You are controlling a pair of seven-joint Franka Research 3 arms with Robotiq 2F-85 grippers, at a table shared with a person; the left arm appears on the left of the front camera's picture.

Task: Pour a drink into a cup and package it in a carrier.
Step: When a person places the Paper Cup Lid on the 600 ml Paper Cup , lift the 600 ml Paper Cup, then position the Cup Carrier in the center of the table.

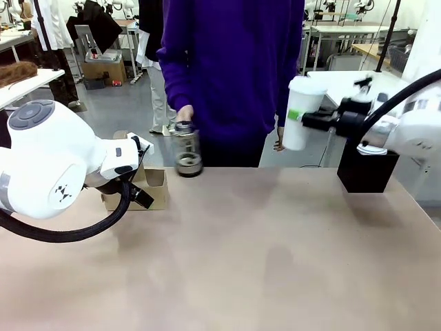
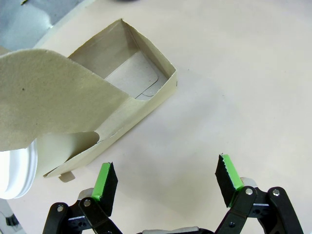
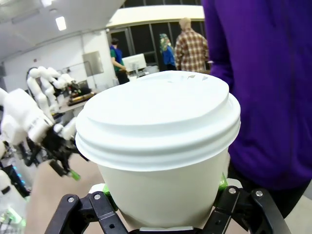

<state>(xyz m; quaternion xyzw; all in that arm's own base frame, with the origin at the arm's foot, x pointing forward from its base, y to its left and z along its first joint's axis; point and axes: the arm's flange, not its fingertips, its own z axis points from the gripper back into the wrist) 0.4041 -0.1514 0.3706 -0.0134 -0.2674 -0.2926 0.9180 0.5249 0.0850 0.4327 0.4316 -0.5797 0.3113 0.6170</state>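
Note:
My right gripper (image 1: 298,117) is shut on the tall white paper cup (image 1: 300,110), which wears a white lid and hangs roughly upright above the table's far right. The right wrist view looks at the lidded cup (image 3: 161,146) close up, with my right gripper (image 3: 163,207) clamped low on its sides. The brown cardboard carrier (image 1: 153,190) sits at the table's left. My left gripper (image 1: 141,194) hovers right beside it. From the left wrist the carrier (image 2: 124,92) lies ahead-left, its handle flap near the lens, and my left gripper (image 2: 165,180) is open with nothing between the pads. The person's hand (image 1: 185,114) holds the glass pitcher (image 1: 187,148) on the far edge, with a dark ring (image 1: 188,164) at its bottom.
A black box (image 1: 367,171) stands at the far right, under my right arm. A white lidded rim (image 2: 17,170) shows at the carrier's near-left end. The person in purple (image 1: 234,62) stands at the far side. Bare tabletop (image 1: 262,262) spreads across the middle and front.

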